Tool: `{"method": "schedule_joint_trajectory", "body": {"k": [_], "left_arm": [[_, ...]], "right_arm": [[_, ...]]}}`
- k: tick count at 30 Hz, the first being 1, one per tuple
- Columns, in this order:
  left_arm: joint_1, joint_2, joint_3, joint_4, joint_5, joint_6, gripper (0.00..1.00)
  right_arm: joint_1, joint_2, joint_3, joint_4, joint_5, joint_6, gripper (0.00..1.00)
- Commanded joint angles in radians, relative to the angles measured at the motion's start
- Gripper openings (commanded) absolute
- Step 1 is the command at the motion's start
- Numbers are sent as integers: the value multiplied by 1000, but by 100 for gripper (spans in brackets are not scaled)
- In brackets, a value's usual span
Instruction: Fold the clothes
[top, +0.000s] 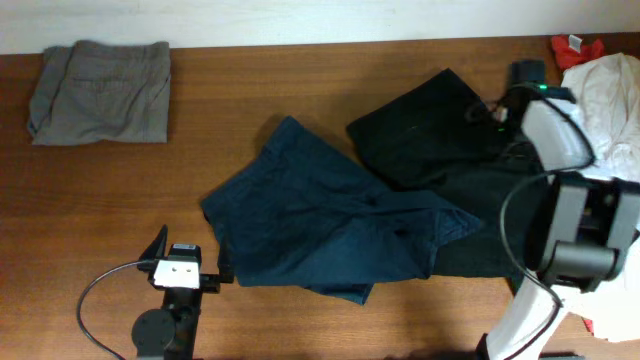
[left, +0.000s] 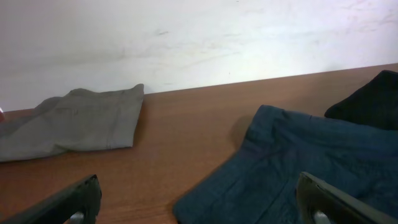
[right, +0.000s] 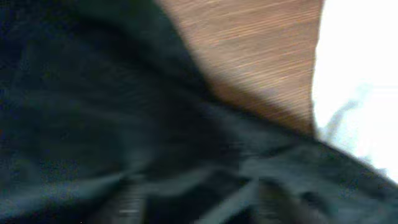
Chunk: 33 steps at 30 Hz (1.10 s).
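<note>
The navy-blue garment (top: 330, 225) lies crumpled and spread in the middle of the table. Its right side overlaps the black garment (top: 425, 135). In the left wrist view the navy-blue garment (left: 311, 168) fills the lower right. My left gripper (top: 190, 260) is open and empty, raised at the garment's near left corner. Its fingers frame that corner in its own view (left: 198, 190). My right gripper (top: 497, 112) is down on the black garment at the far right. Its own view is blurred and full of dark cloth (right: 124, 124), so its jaws show only faintly.
A folded grey garment (top: 100, 92) lies at the far left corner and also shows in the left wrist view (left: 74, 118). A white cloth (top: 610, 100) and a red item (top: 575, 45) lie at the far right. A pale wall borders the table's far edge.
</note>
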Motion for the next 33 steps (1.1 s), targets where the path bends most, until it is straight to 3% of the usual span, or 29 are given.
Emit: {"method": "schedule_joint_trajectory", "body": {"k": [1,7,13,14,15,17,18,25,33], "left_arm": [[5,-5,-8,0,-3,16,99],[5,-5,-8,0,-3,16,99],[5,-5,-8,0,-3,16,99],[5,-5,-8,0,-3,16,99],[5,-5,-8,0,-3,16,100],[5,-5,-8,0,-3,16,99],[5,-5,-8,0,-3,16,99],[5,-5,-8,0,-3,16,99],[5,-5,-8,0,-3,16,99]], "right_arm": [[-35,-18,2,31,-45,-62,98],[-66,22,2,62,-183,-186,98],[-72,103,2,65,-150,-192,99],[-72,105,2,67,-151,-192,95],[-72,105,2,68,-151,-192,83],[-72,105,2,70,-146,-192,27],[-72,105,2,71,-143,-192,4],[-100,38,11,64,-135,-126,4],[-261,-231,56,53,-119,-38,4]]}}
